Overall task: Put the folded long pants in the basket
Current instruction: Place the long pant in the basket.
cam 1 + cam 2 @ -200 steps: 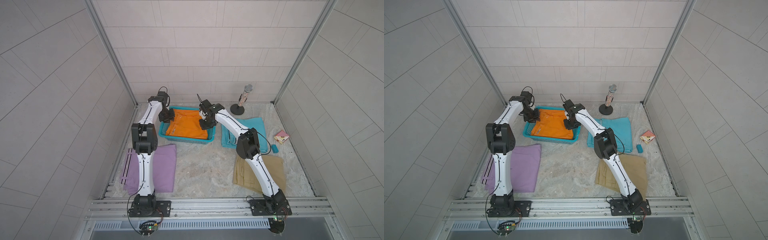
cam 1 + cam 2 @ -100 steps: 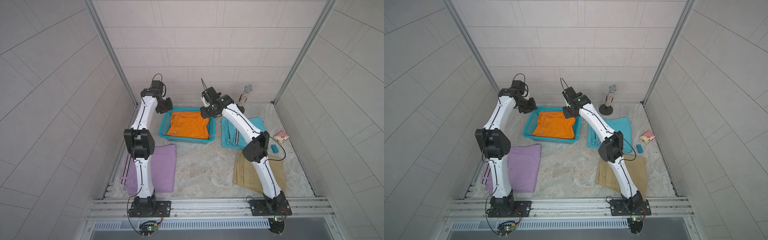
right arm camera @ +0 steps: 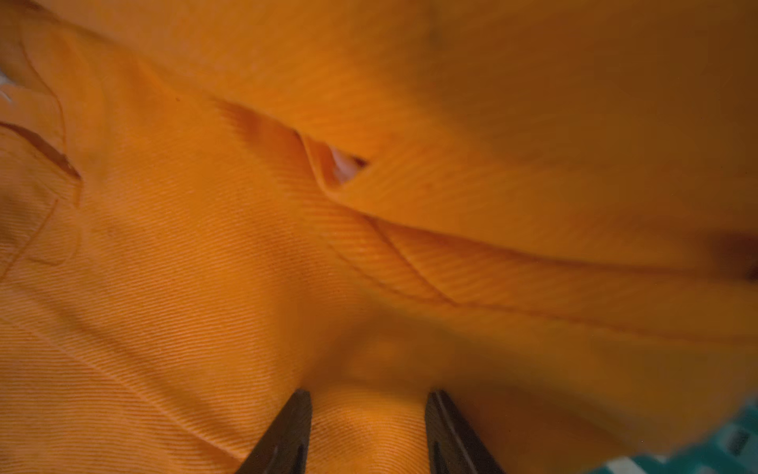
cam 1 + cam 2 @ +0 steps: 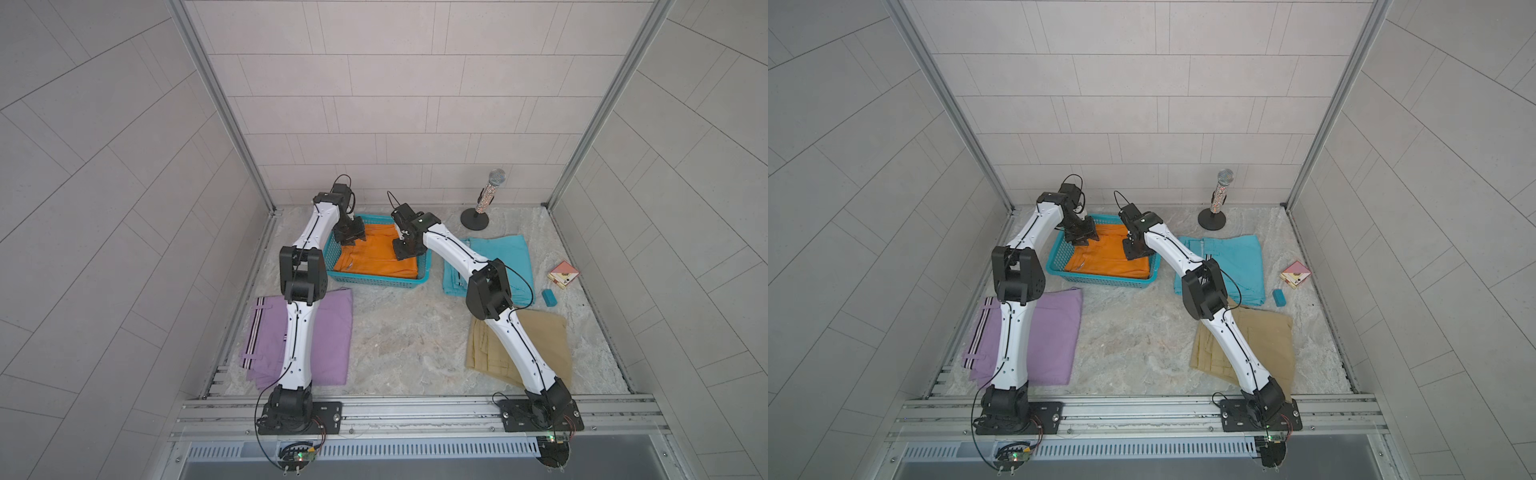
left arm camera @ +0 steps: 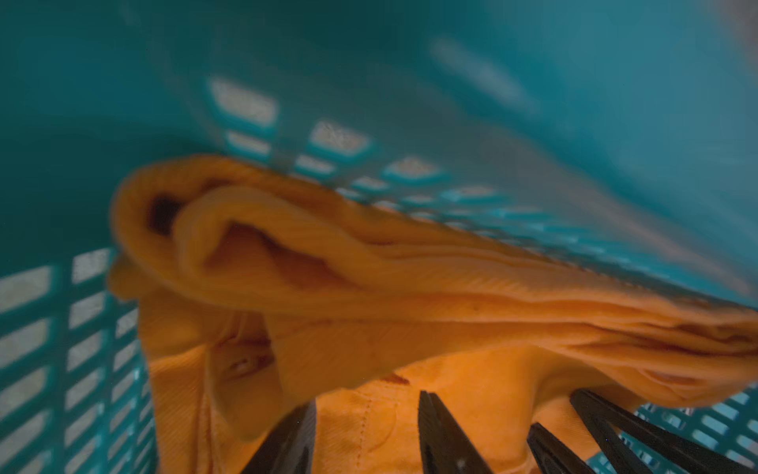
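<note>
Top views look steeply down over the whole floor [image 4: 407, 345]; both wrist cameras sit close on the orange pants [image 3: 246, 266].

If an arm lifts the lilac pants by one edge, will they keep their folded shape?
Probably not: the lilac pants are loose stacked cloth, so they would likely sag and open. The orange pants curl and bulge inside the basket. Pushed, the lilac pair would probably wrinkle rather than slide.

no readable text, no labels, brands, numbers or signs in view
</note>
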Robot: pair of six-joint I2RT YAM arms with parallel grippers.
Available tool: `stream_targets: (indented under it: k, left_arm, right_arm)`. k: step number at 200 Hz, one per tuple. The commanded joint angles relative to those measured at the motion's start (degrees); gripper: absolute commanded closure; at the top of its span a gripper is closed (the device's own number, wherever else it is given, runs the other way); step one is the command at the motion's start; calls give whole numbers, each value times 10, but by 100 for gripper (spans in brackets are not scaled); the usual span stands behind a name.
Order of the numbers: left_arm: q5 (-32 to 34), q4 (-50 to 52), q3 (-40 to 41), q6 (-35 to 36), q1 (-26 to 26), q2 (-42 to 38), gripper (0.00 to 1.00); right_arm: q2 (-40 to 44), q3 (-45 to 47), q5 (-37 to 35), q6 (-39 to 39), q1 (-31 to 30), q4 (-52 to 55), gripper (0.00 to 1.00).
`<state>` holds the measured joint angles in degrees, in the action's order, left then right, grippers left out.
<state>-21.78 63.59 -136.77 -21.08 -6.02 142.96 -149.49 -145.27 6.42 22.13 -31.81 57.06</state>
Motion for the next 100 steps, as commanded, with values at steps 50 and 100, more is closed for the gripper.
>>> stream_targets:
  k: [50, 100]
  left_arm:
    - [43, 110, -54, -14, 3, -188, 0]
    - [155, 145, 204, -105, 41, -456, 0]
  right_arm:
    - [160, 3, 46, 4, -10, 18, 11]
    - [435, 405, 85, 78, -150, -204, 1]
